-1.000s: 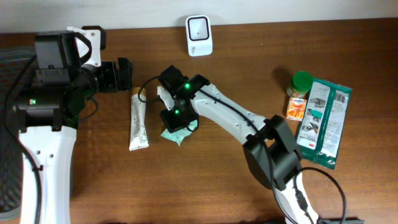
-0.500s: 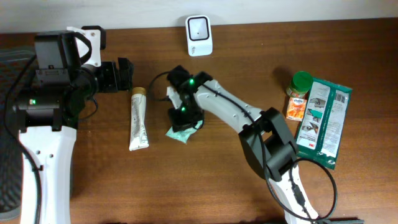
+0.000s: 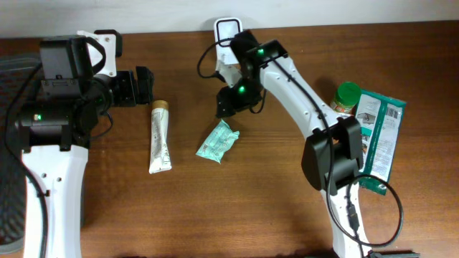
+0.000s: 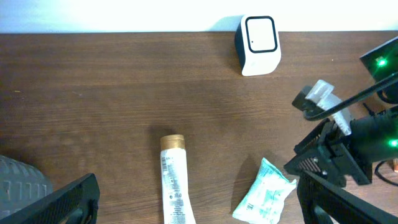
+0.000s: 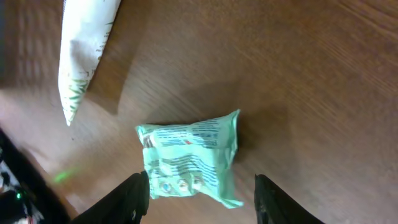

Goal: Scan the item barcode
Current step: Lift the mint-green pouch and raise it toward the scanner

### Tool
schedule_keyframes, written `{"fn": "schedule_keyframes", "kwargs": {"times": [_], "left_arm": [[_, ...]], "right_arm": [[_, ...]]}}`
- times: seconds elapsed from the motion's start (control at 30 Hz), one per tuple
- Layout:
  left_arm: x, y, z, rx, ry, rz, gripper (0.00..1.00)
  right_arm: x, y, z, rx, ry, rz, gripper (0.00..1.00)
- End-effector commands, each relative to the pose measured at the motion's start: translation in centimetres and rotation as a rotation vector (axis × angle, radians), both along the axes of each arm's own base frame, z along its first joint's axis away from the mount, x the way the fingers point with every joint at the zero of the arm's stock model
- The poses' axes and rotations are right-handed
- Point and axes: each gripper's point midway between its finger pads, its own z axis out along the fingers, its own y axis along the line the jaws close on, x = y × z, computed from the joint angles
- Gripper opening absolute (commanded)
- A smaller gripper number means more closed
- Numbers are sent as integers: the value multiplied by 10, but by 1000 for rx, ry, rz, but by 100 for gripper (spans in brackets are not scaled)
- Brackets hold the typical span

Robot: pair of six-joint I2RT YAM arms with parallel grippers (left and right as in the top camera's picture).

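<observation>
A small mint-green packet lies crumpled on the wooden table, free of both grippers. My right gripper hangs above and behind it, jaws apart. In the right wrist view the packet lies on the table below, between the spread fingers of that gripper, and they do not touch it. The white barcode scanner stands at the table's back edge, just behind the right arm. My left gripper stands open at the left, empty; its wrist view shows the packet and scanner.
A white tube with a gold cap lies left of the packet, also visible as the tube. At the right stand an orange bottle with a green cap and a large green pack. A grey plastic bin stands at the left edge.
My right gripper has opened, let go of the green packet and moved up and back toward the scanner. The packet now lies alone on the table. The left arm has not moved.
</observation>
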Motion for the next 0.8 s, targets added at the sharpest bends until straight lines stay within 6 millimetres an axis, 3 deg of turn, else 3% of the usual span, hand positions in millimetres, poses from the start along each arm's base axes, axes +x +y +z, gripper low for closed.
{"fn": "schedule_keyframes", "kwargs": {"times": [0.0, 0.43, 0.57, 0.63, 0.73, 0.77], "left_arm": [[-1, 3, 9, 11, -26, 1, 99], [-1, 3, 9, 11, -26, 1, 99], [-1, 3, 9, 11, -26, 1, 99], [-1, 3, 9, 11, -26, 1, 99], [-1, 3, 9, 11, -26, 1, 99], [-1, 3, 9, 11, -26, 1, 99]], "right_arm": [[-13, 6, -28, 96, 84, 103, 55], [-44, 13, -82, 42, 251, 125, 57], [-52, 11, -91, 31, 280, 127, 41], [-52, 12, -91, 34, 282, 126, 24], [-49, 14, -90, 47, 268, 127, 16], [-48, 16, -89, 66, 264, 125, 8]]}}
